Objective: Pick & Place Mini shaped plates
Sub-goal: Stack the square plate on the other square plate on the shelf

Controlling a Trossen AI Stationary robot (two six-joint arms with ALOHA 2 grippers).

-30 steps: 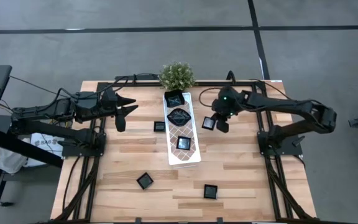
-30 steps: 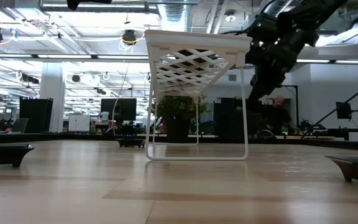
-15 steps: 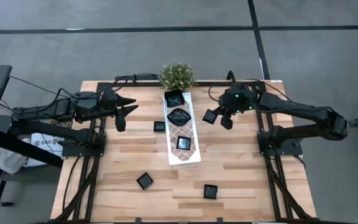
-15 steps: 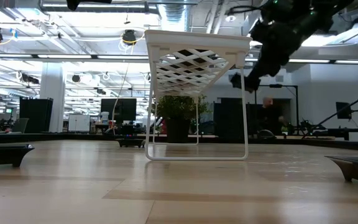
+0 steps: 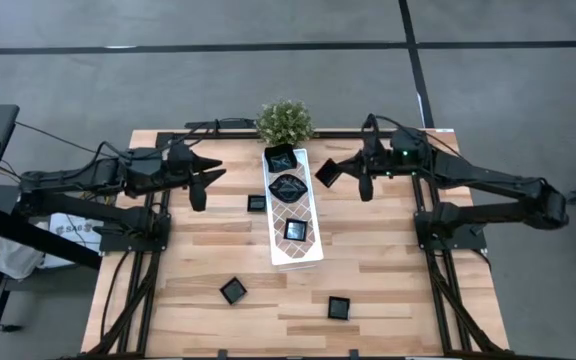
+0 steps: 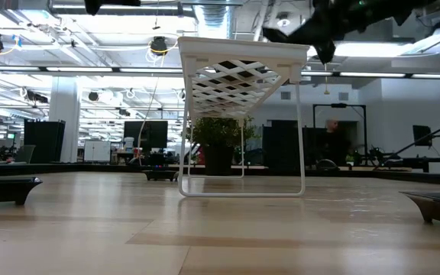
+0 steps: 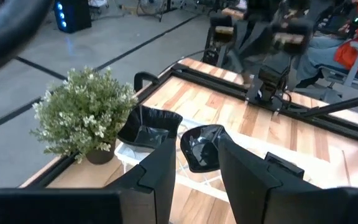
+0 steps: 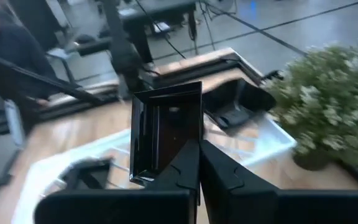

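My right gripper [image 5: 346,176] [image 8: 199,165] is shut on a square black mini plate [image 5: 326,172] [image 8: 165,127], in the air just right of the white lattice tray [image 5: 278,252]. Three plates sit on the tray: one at its far end [image 5: 281,158], a leaf-shaped one [image 5: 287,187] and a small square one [image 5: 295,229]. More plates lie on the table, one left of the tray [image 5: 256,202] and two near the front edge [image 5: 232,290] [image 5: 339,306]. My left gripper [image 5: 206,182] [image 7: 194,177] hangs open left of the tray, holding nothing. My right gripper pinches the square plate's edge [image 8: 190,148] between its two fingers. The fingers come from the table's right, slanting a little downward. The plate stands up on edge beyond the fingertips, hollow side toward the wrist, lifted clear of table and tray.
A small potted plant [image 5: 285,121] stands at the tray's far end. In the low view the tray [image 6: 239,46] stands on thin white legs above the tabletop. Bare wood lies left of the tray and along the front right.
My right gripper has risen from the table beside the tray, carrying the square plate up and toward the far edge and the tray. Its fingers have tipped from pointing steeply down to nearly level, and the plate has turned from lying flat to standing on edge.
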